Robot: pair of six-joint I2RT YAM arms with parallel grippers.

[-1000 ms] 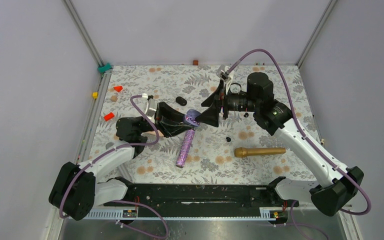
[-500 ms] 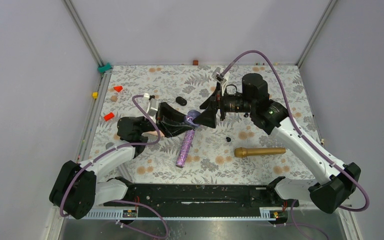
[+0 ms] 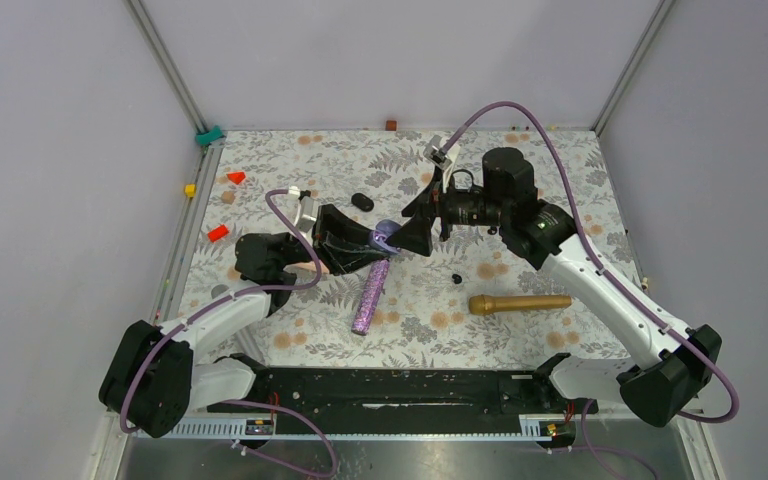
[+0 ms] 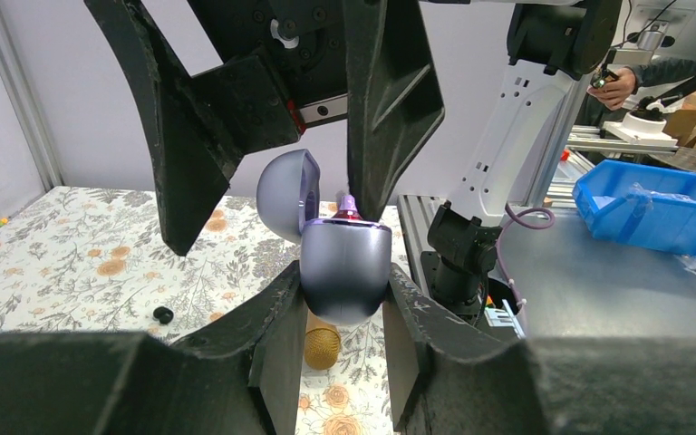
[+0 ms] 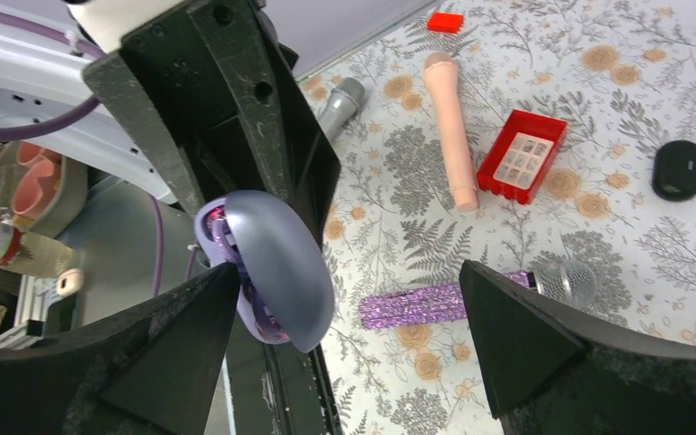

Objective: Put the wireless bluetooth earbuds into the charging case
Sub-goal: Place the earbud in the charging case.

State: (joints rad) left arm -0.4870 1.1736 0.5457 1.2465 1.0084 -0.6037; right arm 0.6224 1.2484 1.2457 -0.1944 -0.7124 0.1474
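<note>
1. Judging by how things lie, the task is near its end. The charging case is lifted off the surface with its lid swung open, and an earbud shows inside the case.
2. I cannot tell whether both of the case's pockets are filled, because the lid hides most of the inside. I also cannot make out a second earbud with certainty.
3. What is left, as I read it, is to finish pressing the earbuds in, if they are not fully seated, and close the lid.
4. The left jaws are clenched on the lower half of the case, one finger pressing each side, and hold it upright.
5. The right jaws are spread wide and grasp nothing. The open lid sits between their fingers, close to one of them, with no contact I can confirm.
6. A glittery purple microphone lies just beneath the left jaws.
</note>
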